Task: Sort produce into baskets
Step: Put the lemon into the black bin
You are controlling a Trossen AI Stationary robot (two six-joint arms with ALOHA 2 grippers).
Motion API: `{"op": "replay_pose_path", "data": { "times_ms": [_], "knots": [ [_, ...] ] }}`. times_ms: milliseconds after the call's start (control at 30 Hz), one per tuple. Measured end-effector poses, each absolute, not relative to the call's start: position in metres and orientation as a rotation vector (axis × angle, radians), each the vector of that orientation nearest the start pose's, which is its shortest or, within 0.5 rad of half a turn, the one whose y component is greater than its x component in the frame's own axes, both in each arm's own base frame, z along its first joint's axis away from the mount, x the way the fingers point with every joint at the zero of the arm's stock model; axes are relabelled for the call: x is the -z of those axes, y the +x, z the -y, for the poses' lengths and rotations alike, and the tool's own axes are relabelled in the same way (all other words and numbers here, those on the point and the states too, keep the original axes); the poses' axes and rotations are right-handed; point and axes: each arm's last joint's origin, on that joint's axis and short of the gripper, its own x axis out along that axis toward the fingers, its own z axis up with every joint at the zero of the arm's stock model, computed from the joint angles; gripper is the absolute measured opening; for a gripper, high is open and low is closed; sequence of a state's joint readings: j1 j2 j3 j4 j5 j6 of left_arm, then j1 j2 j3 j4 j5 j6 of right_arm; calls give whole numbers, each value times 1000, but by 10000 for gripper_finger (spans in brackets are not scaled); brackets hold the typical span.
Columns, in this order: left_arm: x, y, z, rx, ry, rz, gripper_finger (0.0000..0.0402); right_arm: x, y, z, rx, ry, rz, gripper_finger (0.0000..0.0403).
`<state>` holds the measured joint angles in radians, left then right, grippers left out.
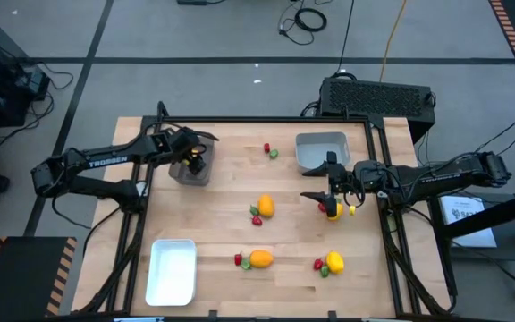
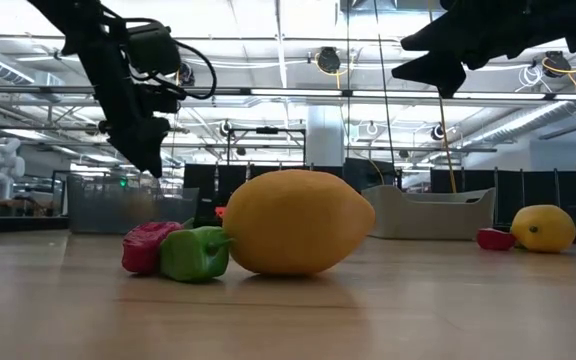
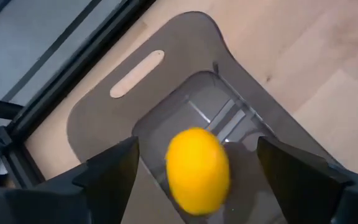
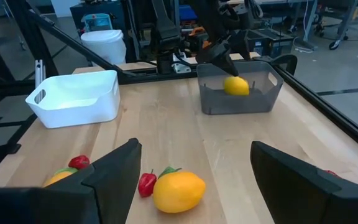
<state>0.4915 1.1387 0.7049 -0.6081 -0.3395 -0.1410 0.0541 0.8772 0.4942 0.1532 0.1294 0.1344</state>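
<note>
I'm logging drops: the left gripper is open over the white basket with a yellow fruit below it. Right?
Not quite. The left gripper is open with a yellow fruit below it, but the basket under it is the brown-grey basket, not the white basket, which sits at the table's near edge. The high view and left wrist view show this.
</note>
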Motion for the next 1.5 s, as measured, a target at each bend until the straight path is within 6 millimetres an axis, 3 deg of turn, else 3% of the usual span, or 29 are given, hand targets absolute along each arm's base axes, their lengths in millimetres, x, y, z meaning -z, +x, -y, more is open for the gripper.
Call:
{"op": "replay_pose_path", "data": {
  "times_ms": [300, 467, 633, 833, 1000, 1200, 1500],
  "knots": [
    [-243, 186, -108, -796, -215, -934, 338, -249, 195, -7, 89, 101, -224, 290],
    [-252, 198, -99, -582, -293, -856, 338, -249, 195, -7, 89, 101, -224, 290],
    [-255, 217, -72, -261, -324, -763, 338, -249, 195, -7, 89, 101, -223, 290],
    [-254, 240, -26, -47, -220, -660, 338, -249, 195, -7, 89, 101, -220, 290],
    [-249, 262, 12, 54, -145, -581, 338, -250, 195, -7, 88, 102, -209, 290],
    [-223, 289, 48, 104, -21, -609, 338, -251, 195, -7, 88, 103, -201, 290],
    [-201, 339, 64, 122, 90, -579, 338, -251, 195, -7, 87, 100, -194, 290]
  ]
}}
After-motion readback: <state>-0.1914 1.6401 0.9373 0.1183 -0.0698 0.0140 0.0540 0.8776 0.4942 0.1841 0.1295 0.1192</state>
